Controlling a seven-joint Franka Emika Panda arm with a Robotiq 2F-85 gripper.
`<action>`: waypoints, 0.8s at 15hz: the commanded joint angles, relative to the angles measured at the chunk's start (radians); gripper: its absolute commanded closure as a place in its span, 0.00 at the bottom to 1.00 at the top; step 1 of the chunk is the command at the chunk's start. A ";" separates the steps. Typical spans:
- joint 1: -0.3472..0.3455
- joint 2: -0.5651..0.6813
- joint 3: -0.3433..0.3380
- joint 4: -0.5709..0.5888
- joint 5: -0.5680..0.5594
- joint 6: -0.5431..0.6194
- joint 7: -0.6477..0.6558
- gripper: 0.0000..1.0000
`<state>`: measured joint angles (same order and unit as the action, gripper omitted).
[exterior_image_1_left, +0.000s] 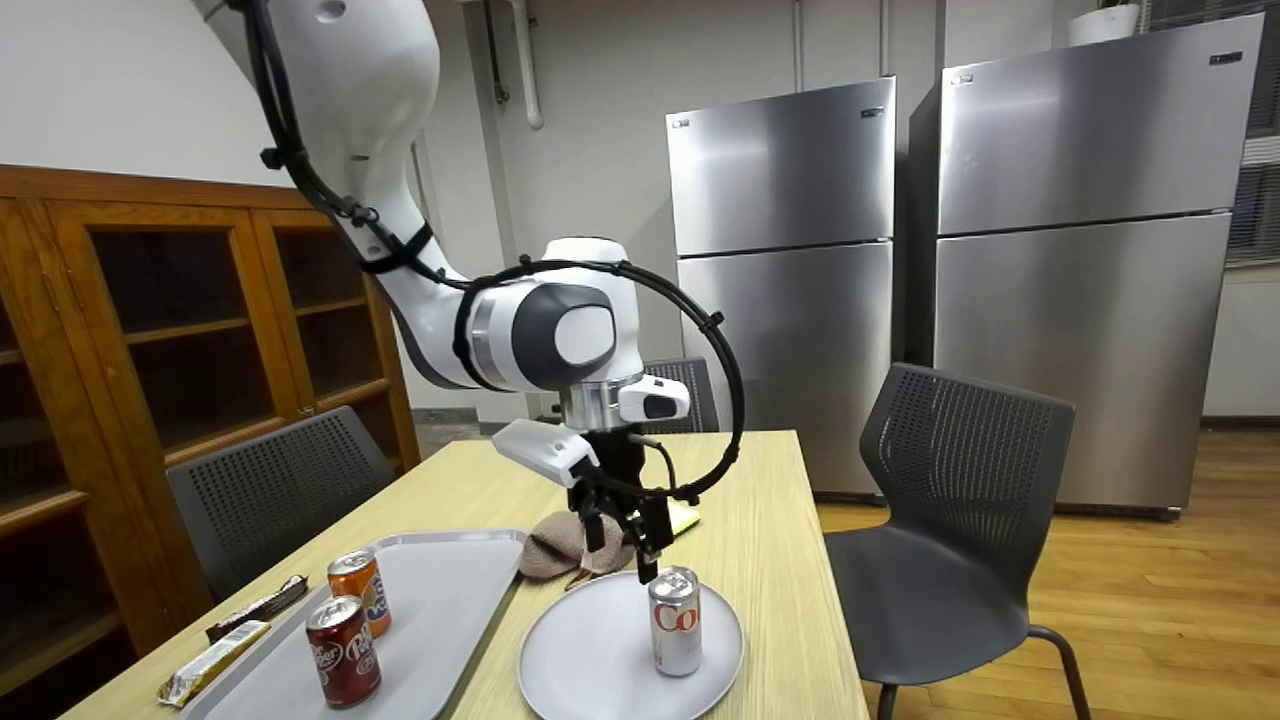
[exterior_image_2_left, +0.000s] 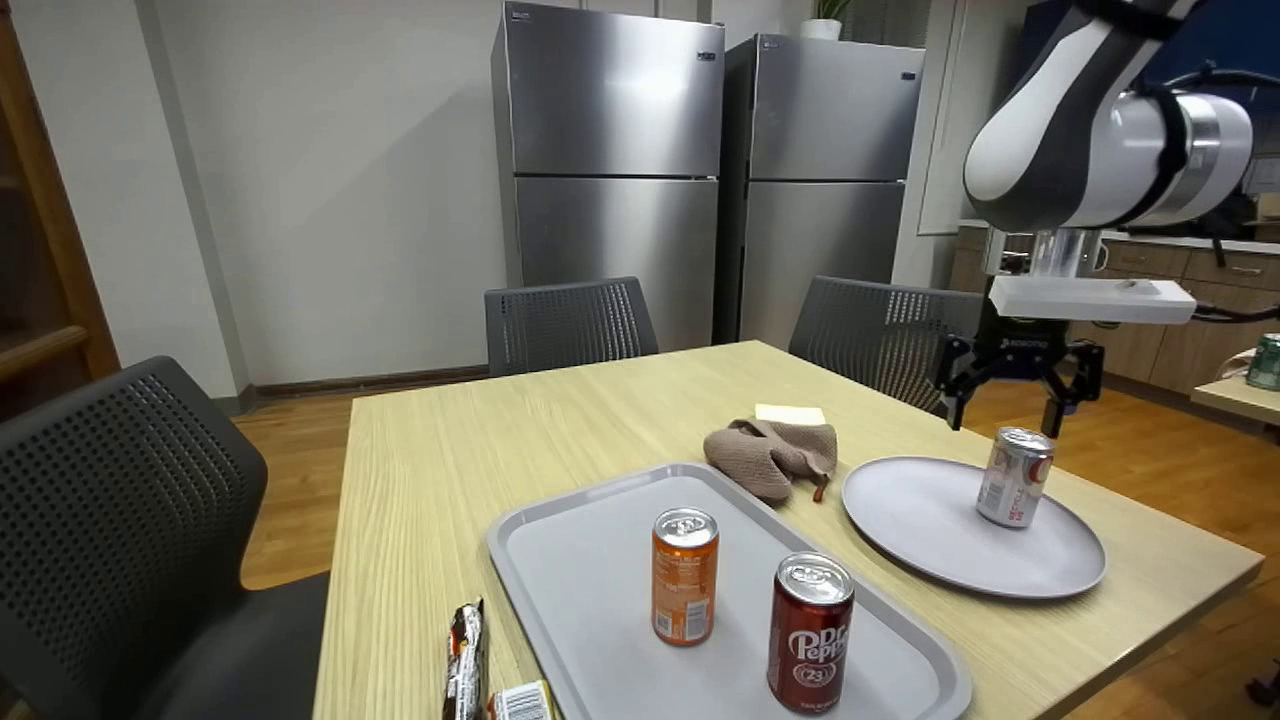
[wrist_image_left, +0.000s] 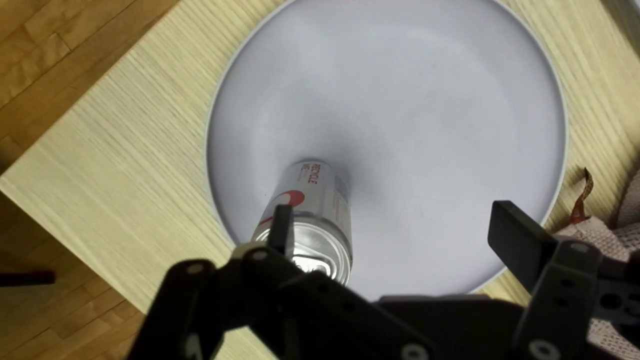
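Observation:
My gripper (wrist_image_left: 393, 210) stands open above the plate, nothing between its fingers. A silver soda can (wrist_image_left: 320, 200) with red lettering stands upright on the pale grey round plate (wrist_image_left: 425, 125). It is the nearest thing to the gripper. In the wrist view the left finger (wrist_image_left: 283, 227) overlaps the can's lid, while the right finger (wrist_image_left: 515, 240) is over the plate's right rim. Both exterior views put the fingertips near the height of the can's top (exterior_image_1_left: 676, 580); whether one touches it I cannot tell. The gripper (exterior_image_2_left: 1003, 428) points down.
A grey tray (exterior_image_2_left: 590, 590) beside the plate carries an orange can (exterior_image_2_left: 685, 580) and a dark red can (exterior_image_2_left: 812, 640). A brown cloth (exterior_image_2_left: 765, 465) with a yellow pad (exterior_image_2_left: 790, 414) lies behind. Wrapped bars (exterior_image_1_left: 215, 662) lie past the tray. Chairs (exterior_image_1_left: 950, 520) surround the table.

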<state>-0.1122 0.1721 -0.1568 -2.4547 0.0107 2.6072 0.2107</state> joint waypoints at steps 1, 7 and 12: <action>-0.025 0.054 0.000 0.076 0.045 -0.052 -0.040 0.00; -0.046 0.082 -0.012 0.113 0.054 -0.092 -0.064 0.00; -0.048 0.089 -0.030 0.121 0.039 -0.105 -0.059 0.00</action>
<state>-0.1475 0.2488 -0.1842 -2.3655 0.0459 2.5441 0.1747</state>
